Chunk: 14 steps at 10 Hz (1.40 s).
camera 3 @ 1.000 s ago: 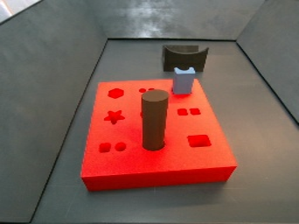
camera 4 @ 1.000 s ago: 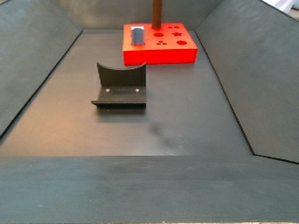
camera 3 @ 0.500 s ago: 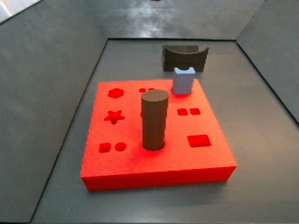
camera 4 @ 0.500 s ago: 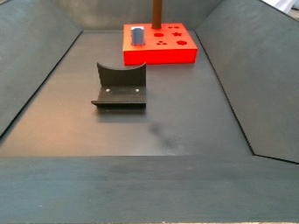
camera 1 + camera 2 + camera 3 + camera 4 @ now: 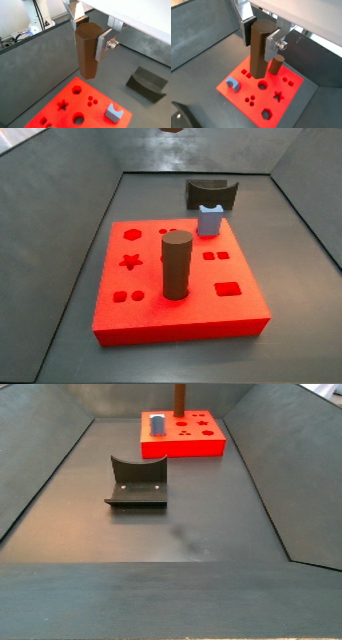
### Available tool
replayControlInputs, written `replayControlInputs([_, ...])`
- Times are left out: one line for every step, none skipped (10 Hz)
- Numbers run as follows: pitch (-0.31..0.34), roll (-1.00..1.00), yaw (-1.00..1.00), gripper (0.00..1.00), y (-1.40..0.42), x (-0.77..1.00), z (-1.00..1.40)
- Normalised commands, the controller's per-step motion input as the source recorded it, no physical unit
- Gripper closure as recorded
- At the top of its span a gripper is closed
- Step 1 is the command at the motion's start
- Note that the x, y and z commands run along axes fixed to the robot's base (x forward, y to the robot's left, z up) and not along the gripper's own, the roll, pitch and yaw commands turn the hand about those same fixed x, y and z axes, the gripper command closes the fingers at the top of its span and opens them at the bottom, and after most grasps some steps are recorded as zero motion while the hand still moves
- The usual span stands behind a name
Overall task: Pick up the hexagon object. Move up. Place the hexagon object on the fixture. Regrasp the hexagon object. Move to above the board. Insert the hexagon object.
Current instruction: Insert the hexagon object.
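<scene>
My gripper [image 5: 90, 36] is shut on the hexagon object [image 5: 88, 50], a reddish-brown hexagonal peg held upright between the silver fingers [image 5: 104, 46]. It also shows in a wrist view [image 5: 260, 47], high above the red board [image 5: 286, 94]. Only the peg's lower tip [image 5: 171, 130] shows at the top edge of a side view; the gripper is out of both side views. The board [image 5: 187, 318] has a hexagon hole [image 5: 132, 232] at its far left, seen too in a wrist view [image 5: 266, 114]. The dark fixture [image 5: 210, 193] stands empty behind the board, also in a side view [image 5: 136, 482].
A thick dark-brown cylinder [image 5: 177, 265] stands upright in the board, close beside the held peg in a wrist view [image 5: 276, 65]. A short pale-blue peg [image 5: 210, 220] stands in the board's corner nearest the fixture. Sloped grey walls [image 5: 40, 474] enclose the floor.
The peg's lower tip now shows at the top edge of a side view. The board, cylinder, blue peg and fixture have not moved.
</scene>
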Motion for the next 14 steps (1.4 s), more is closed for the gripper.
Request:
replayControlInputs([-0.134, 0.00, -0.19, 1.00, 0.22, -1.00, -0.55])
replayControlInputs([-0.223, 0.03, -0.24, 1.00, 0.06, -0.89, -0.79])
replayControlInputs([-0.236, 0.01, -0.26, 1.00, 0.00, -0.83, -0.80])
replayControlInputs([-0.236, 0.00, -0.27, 1.00, 0.00, -0.82, -0.81])
replayControlInputs([-0.226, 0.00, -0.26, 1.00, 0.00, -0.84, -0.84])
replayControlInputs([-0.180, -0.02, -0.33, 1.00, 0.00, -0.82, -0.93])
replayControlInputs([-0.140, -0.05, -0.57, 1.00, 0.06, -0.62, -0.93])
replayControlInputs([-0.140, -0.10, -0.79, 1.00, 0.00, -0.35, -0.75])
replayControlInputs([-0.167, -0.16, -0.82, 1.00, 0.00, -0.23, -0.62])
replayControlInputs([0.000, 0.00, 0.00, 1.00, 0.00, 0.00, 0.00])
replayControlInputs([0.000, 0.02, 0.00, 1.00, 0.00, 0.00, -0.03])
replayControlInputs([-0.067, -0.01, 0.13, 1.00, 0.07, 0.04, -0.46])
replayControlInputs([-0.111, -0.04, 0.26, 1.00, 0.22, 0.14, -0.72])
replayControlInputs([-0.084, -0.01, 0.15, 1.00, 0.14, 0.02, -0.42])
